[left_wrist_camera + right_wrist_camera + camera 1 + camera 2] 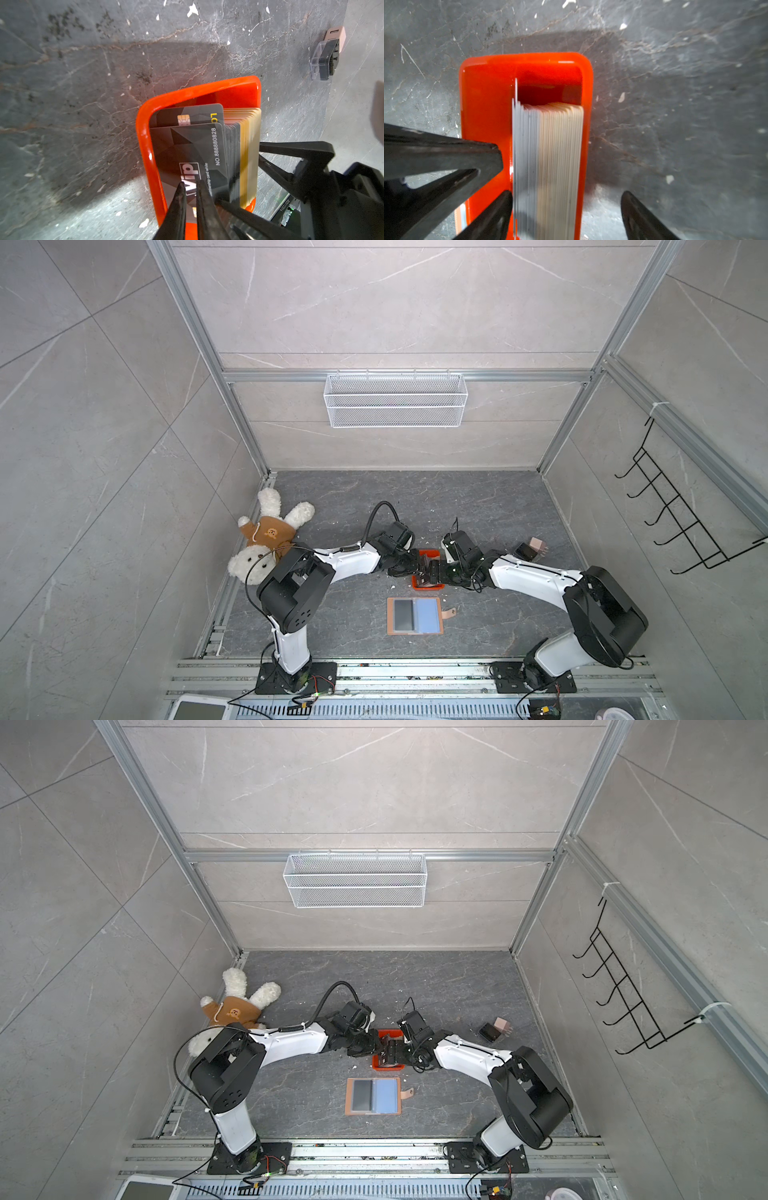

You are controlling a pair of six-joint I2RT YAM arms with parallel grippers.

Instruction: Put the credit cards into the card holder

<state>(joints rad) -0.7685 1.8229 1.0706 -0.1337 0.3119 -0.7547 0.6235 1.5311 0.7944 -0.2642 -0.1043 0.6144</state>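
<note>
L gripper jaws seen nearly together at black card in orange tray; grip can't be told. R gripper held wide apart, card stack between.

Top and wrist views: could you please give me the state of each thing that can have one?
card holder, open flat on the table, snap tab undone.
credit cards, standing on edge, stacked in the orange tray.
orange tray, upright on the table, part filled by cards.
left gripper, jaws nearly shut at the front black card; grip unclear.
right gripper, jaws open, straddling the credit cards.
</note>
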